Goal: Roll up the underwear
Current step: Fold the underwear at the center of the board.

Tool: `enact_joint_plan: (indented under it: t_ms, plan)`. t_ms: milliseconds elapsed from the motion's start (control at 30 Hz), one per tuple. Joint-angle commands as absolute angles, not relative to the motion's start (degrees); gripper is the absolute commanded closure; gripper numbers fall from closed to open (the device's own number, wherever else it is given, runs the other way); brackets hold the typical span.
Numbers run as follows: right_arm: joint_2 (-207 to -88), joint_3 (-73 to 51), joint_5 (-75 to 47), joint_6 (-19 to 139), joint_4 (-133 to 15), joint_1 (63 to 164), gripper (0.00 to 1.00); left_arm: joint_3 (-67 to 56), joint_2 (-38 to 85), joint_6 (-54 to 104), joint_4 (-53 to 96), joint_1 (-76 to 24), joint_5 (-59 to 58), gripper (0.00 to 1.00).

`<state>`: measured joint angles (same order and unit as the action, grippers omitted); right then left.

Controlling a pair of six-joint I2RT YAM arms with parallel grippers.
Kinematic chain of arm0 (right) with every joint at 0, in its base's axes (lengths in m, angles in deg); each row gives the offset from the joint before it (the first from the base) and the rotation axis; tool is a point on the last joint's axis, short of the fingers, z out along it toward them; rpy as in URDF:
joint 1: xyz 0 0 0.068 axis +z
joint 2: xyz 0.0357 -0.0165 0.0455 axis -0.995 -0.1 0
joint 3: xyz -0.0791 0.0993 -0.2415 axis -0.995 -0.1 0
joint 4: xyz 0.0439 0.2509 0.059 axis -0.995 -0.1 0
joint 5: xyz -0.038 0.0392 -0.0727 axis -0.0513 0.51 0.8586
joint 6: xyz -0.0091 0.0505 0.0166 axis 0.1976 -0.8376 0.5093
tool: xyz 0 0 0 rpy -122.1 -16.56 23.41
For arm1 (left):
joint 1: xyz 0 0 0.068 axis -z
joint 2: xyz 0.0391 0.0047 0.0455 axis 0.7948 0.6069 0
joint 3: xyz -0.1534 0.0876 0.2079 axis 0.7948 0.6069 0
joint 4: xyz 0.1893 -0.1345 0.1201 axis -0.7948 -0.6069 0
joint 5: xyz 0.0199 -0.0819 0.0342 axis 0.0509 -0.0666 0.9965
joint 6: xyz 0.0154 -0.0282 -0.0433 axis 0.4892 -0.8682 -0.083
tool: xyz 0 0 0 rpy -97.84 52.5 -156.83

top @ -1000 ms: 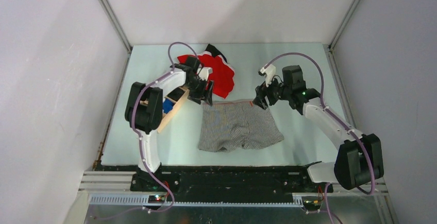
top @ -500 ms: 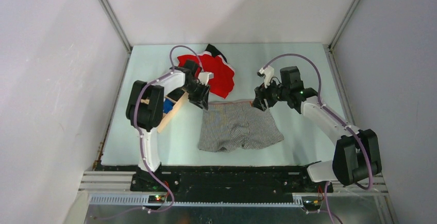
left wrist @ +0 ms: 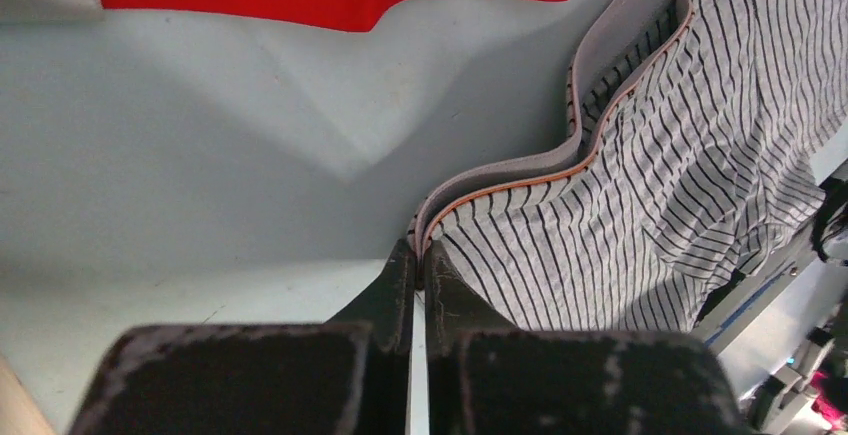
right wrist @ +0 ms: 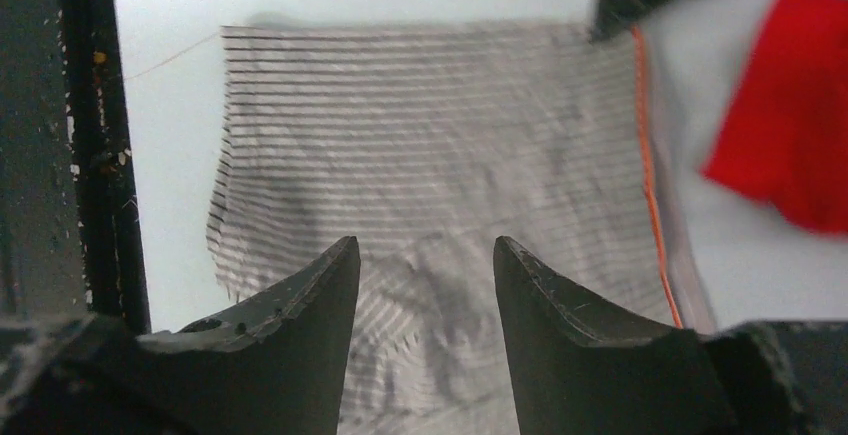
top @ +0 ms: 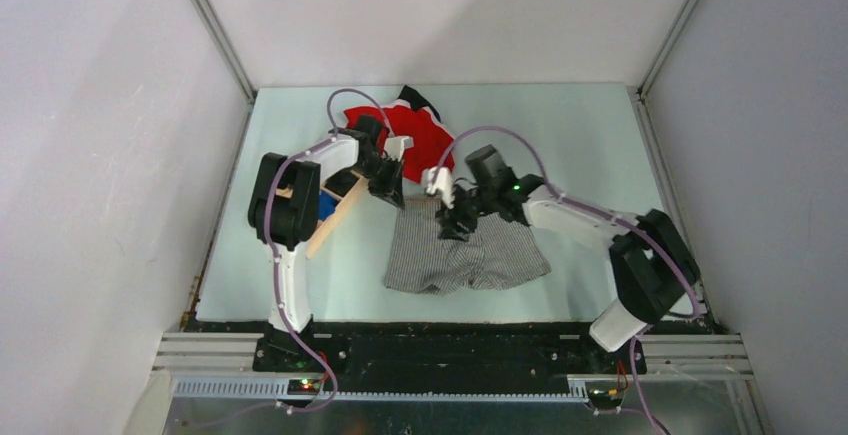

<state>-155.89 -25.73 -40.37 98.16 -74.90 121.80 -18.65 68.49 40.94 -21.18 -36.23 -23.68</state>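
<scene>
The grey-and-white striped underwear (top: 490, 255) lies flat on the pale table, its waistband toward the back. My left gripper (top: 392, 195) is at the waistband's left corner, and in the left wrist view its jaws (left wrist: 420, 251) are shut on the end of the orange-edged waistband of the underwear (left wrist: 680, 135). My right gripper (top: 455, 220) hovers over the upper middle of the garment. Its fingers stand open (right wrist: 425, 245) above the striped underwear (right wrist: 420, 135), with nothing between them.
A bright red cloth with dark trim (top: 425, 145) lies just behind the underwear, close to both grippers. A wooden box (top: 335, 210) holding something blue (top: 325, 203) sits left of the left gripper. Grey walls enclose the table on three sides.
My left gripper has shut on the waistband corner. My right arm has swung left from the waistband's right end to above the garment's middle, its jaws slightly narrower.
</scene>
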Motion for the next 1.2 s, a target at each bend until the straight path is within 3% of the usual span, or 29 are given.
enact_joint_plan:
  t_ms: [0,300,533,867,1167]
  plan:
    - [-161.46,-20.6,-40.82,109.39,-73.44,129.51,0.44,-20.3,69.3,37.59,-18.86,-37.21,-26.41,1.0]
    - [-171.95,-16.91,-42.47,115.45,-64.88,141.36,0.42,-15.73,65.87,34.61,-17.09,-38.17,-26.34,1.0]
    - [-177.52,-12.4,-44.09,114.34,-62.95,144.31,0.45,-13.61,64.49,34.04,-16.54,-38.34,-25.57,1.0]
    - [-182.57,-4.53,-46.73,119.56,-76.32,145.36,0.58,-12.75,63.0,33.89,-16.47,-40.18,-25.24,1.0]
    - [-183.19,-2.28,-47.21,126.0,-84.52,145.41,0.55,-13.78,63.89,34.03,-17.0,-40.75,-25.54,1.0]
